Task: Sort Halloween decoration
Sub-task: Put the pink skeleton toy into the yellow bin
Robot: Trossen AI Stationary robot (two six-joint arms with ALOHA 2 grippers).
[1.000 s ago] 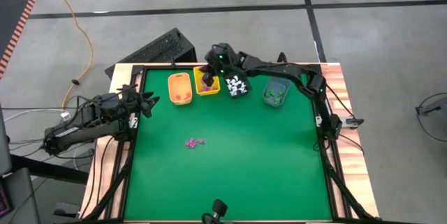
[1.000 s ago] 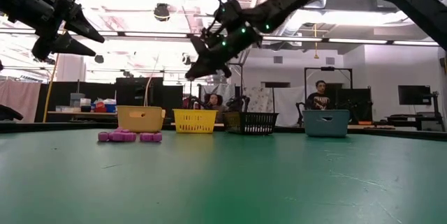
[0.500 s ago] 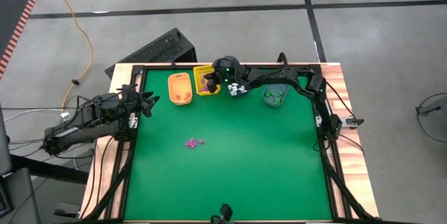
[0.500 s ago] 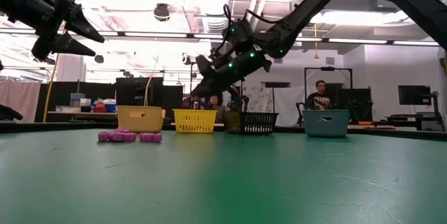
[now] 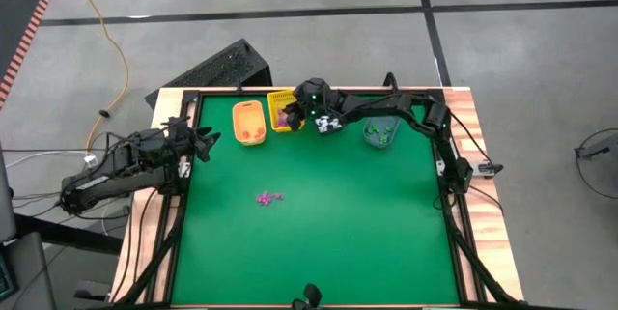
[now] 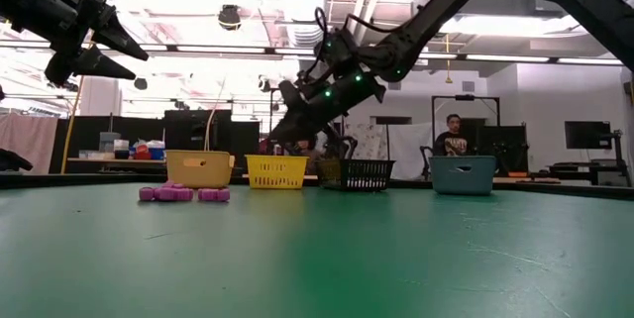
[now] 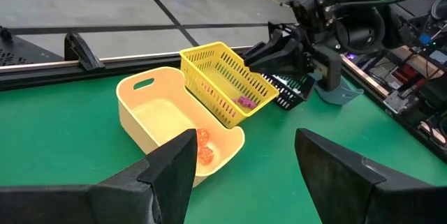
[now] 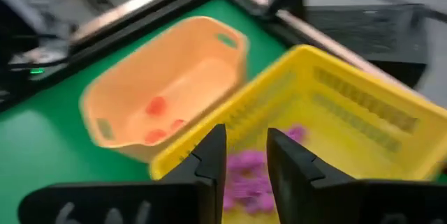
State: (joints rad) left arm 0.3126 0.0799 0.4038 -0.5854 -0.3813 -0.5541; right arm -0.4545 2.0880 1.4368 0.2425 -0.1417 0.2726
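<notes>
1. The right gripper (image 5: pixel 293 114) hangs over the yellow basket (image 5: pixel 283 111) at the far edge of the table; its two fingers (image 8: pixel 209 155) stand slightly apart with nothing between them, and purple trinkets (image 8: pixel 246 175) lie in the basket right under them.
2. A second ago this gripper was higher and carried by an arm arched over the black basket (image 5: pixel 330 122); it has since dropped low over the yellow basket, and over the last half second it has barely shifted.
3. In the left wrist view one purple piece (image 7: pixel 244 101) shows through the yellow basket's open top.
4. Just beside the yellow basket sits the orange bin (image 5: pixel 249 122), holding a few orange trinkets (image 7: pixel 202 146).
5. The black basket holds white trinkets (image 5: pixel 328 121), and the grey-blue bin (image 5: pixel 380 130) farther along the row holds green trinkets (image 5: pixel 383 133).
6. A small cluster of purple trinkets (image 5: pixel 268 197) lies loose on the green table (image 5: pixel 319 233), well apart from the row of bins, in the same spot as before.
7. The left gripper (image 5: pixel 207 140) waits raised at the table's left edge, its fingers (image 7: pixel 167 168) spread wide and empty, unchanged from a second ago.
8. In the low view a person (image 6: pixel 456 137) sits in the room behind the table.
</notes>
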